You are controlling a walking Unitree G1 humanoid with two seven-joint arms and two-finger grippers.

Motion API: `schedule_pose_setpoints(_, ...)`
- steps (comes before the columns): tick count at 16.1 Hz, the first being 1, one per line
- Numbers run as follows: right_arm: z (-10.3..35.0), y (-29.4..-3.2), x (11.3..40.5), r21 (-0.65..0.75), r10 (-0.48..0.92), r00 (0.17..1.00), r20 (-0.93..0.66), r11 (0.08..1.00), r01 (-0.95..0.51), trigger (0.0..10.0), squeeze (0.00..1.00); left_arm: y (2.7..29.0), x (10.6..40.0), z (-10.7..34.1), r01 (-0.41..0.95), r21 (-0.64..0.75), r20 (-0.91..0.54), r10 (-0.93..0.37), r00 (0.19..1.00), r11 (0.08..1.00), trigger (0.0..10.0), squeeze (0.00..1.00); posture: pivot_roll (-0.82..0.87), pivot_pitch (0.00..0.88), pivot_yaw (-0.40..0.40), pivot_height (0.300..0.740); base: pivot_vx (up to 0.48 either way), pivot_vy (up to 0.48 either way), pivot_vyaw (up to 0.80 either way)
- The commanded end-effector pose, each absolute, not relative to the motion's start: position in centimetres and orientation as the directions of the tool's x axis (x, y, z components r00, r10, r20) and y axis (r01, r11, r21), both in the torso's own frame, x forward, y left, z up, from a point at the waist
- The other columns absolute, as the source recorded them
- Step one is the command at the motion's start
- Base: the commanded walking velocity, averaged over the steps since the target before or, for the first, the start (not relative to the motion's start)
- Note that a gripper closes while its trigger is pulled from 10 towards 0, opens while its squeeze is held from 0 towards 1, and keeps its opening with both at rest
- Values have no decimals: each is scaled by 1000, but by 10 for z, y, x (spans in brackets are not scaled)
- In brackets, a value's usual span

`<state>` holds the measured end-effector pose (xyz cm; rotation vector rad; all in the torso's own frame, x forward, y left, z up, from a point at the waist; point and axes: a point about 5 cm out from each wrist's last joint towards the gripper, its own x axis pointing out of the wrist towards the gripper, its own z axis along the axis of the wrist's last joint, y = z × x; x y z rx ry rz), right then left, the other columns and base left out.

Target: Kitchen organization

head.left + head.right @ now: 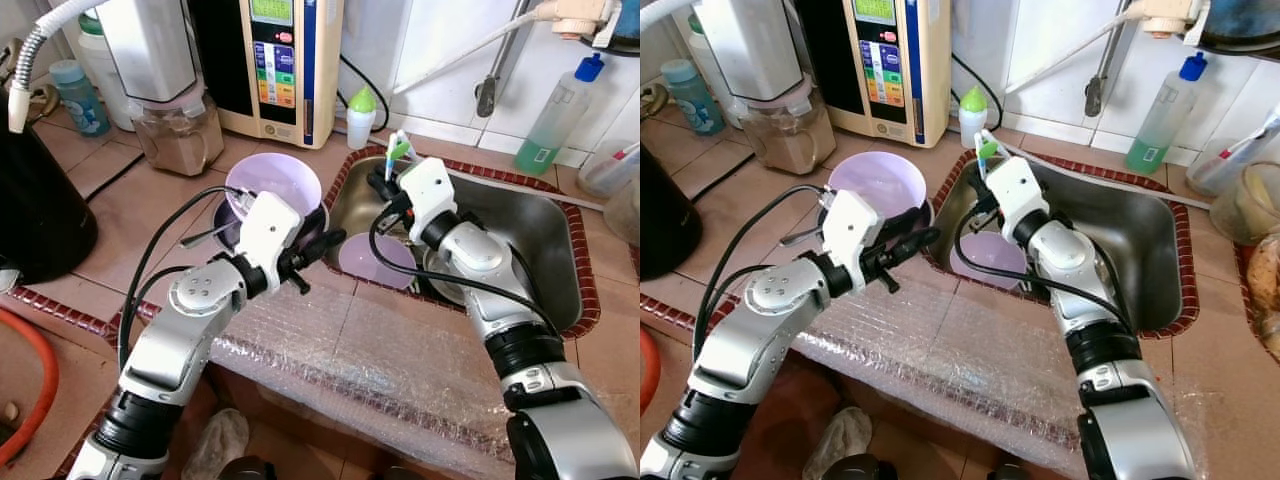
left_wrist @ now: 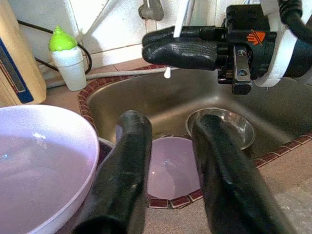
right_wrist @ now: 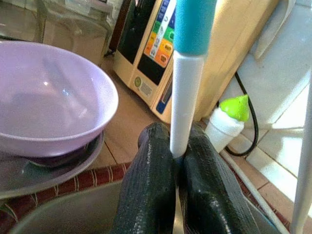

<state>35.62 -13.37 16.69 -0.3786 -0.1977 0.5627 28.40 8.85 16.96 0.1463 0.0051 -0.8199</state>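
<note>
Pair of joined white sticks, with a teal part, stands pinched upright between the right gripper (image 1: 385, 183)'s closed fingers above the sink (image 1: 545, 235)'s back-left corner. The left gripper (image 2: 170, 165) hovers with fingers apart beside the lilac bowl (image 1: 275, 185) on the counter. Pinched so low, the pair could pivot and drop into the sink.

Upright white-and-teal joined sticks above steel sink (image 1: 545, 235)

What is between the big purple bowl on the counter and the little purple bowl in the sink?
The left gripper hangs open there, above the sink's brick-red rim, between the big purple bowl and the small purple bowl. The left eye view shows it.
</note>
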Motion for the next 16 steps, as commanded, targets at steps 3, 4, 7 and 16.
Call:
schedule_pose_setpoints(3, 173, -142, 363, -369, 527, 845, 90, 806, -463, 0, 0, 95, 286, 170, 684, 129, -41, -686, 727, 718, 10000, 1000, 15, 0, 25, 740, 0, 0, 0)
schedule_pose_setpoints(4, 169, -143, 363, -349, 527, 847, 70, 808, -474, 0, 0, 98, 287, 170, 666, 123, -32, -668, 744, 736, 10000, 1000, 13, 0, 26, 740, 0, 0, 0)
schedule_pose_setpoints(7, 131, -160, 362, -231, 499, 859, -113, 828, -511, 0, 0, 107, 284, 162, 644, 105, -42, -643, 765, 758, 10000, 1000, 13, 0, 29, 740, 0, 0, 0)
schedule_pose_setpoints(16, 88, -190, 358, 25, 309, 893, -327, 948, -318, 10000, 1000, 113, 271, 156, 685, 136, -105, -677, 728, 716, 10000, 1000, 37, 0, 21, 740, 0, 0, 0)
